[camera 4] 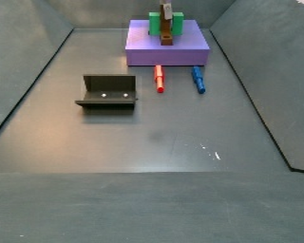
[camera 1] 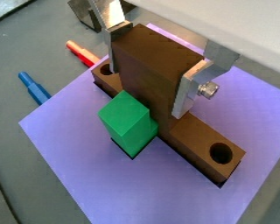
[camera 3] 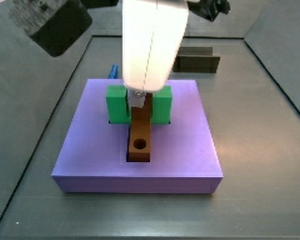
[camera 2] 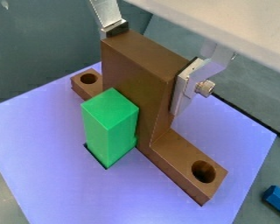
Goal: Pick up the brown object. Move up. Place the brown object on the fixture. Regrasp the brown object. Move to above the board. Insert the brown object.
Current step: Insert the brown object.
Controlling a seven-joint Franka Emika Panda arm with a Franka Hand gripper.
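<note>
The brown object (camera 1: 154, 74) is a bar with a round hole near each end and a tall upright stub. It lies in the groove of the purple board (camera 1: 73, 162), through the green U-shaped block (camera 1: 129, 122). My gripper (camera 1: 149, 57) is above the board, with its silver fingers (camera 1: 189, 87) pressed against both sides of the stub. The same grasp shows in a wrist view (camera 2: 140, 61) on the brown object (camera 2: 143, 96). In a side view the gripper (camera 3: 139, 97) stands over the brown object (camera 3: 140, 141) on the board (camera 3: 178, 159).
The fixture (camera 4: 106, 93) stands on the floor away from the board (camera 4: 180, 55), with nothing on it; it also shows in a side view (camera 3: 197, 62). A red peg (camera 4: 160, 80) and a blue peg (camera 4: 198, 78) lie on the floor beside the board. Grey walls surround the floor.
</note>
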